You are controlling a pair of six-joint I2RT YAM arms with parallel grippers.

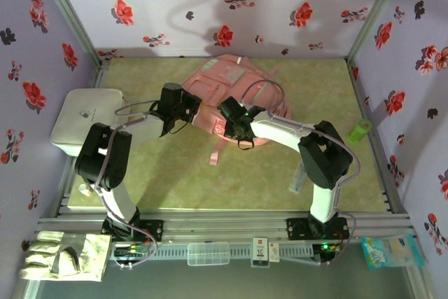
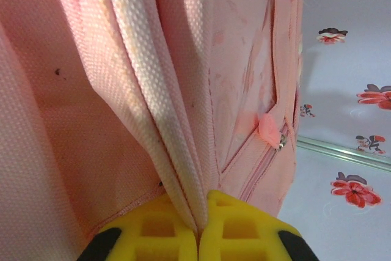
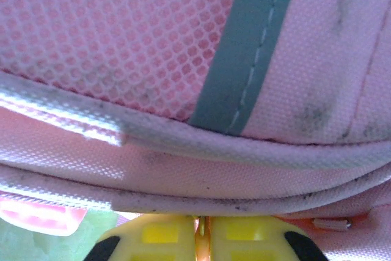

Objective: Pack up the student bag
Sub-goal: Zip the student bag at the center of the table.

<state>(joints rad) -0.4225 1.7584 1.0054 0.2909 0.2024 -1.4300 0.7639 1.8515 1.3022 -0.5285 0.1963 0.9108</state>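
The student bag (image 1: 234, 83), a soft pink backpack, lies at the back middle of the table with a strap trailing toward the front. My left gripper (image 1: 183, 108) is at the bag's left edge. In the left wrist view its yellow fingers (image 2: 198, 215) are shut on a fold of pale pink fabric (image 2: 165, 120), with a zip pull (image 2: 269, 128) just beside it. My right gripper (image 1: 235, 122) is at the bag's near edge. In the right wrist view it (image 3: 203, 227) is pressed shut under the piped rim of the student bag (image 3: 201, 163), a thin orange strip pinched between the fingers.
A white rounded square box (image 1: 85, 118) sits at the left edge. A green bottle (image 1: 360, 129) stands at the right and a pale tube (image 1: 297, 177) lies near my right arm. Gloves (image 1: 63, 255), a clear case (image 1: 208, 252) and a blue packet (image 1: 392, 250) lie on the front rail.
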